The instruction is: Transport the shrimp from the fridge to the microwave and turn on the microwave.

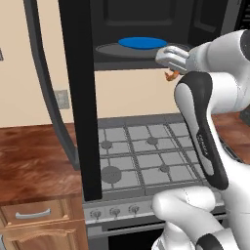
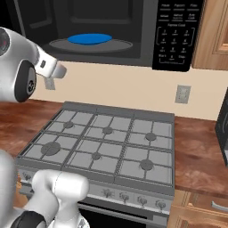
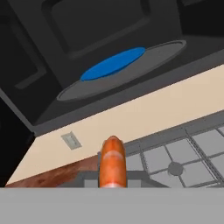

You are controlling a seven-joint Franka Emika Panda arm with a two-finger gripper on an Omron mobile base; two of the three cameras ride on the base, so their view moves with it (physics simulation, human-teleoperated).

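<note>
My pincer (image 1: pixel 172 68) is clamped tight on the shrimp (image 3: pixel 112 162), which hangs orange from its tip just below the microwave (image 2: pixel 133 26) sill. From the hand camera the blue plate (image 3: pixel 114 64) sits near the middle of the grey turntable (image 3: pixel 162 54), with the stove (image 2: pixel 107 142) underneath. I judge this the carry-in step: next I need to lift slightly, reach in over the sill, then release above the plate.

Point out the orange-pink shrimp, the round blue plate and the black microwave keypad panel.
Orange-pink curled shrimp (image 3: pixel 113 161): hand view, middle of its body.
Round blue plate (image 2: pixel 89 38): right base view, centre of its top face.
Black microwave keypad panel (image 2: pixel 177 35): right base view, among the buttons.
</note>
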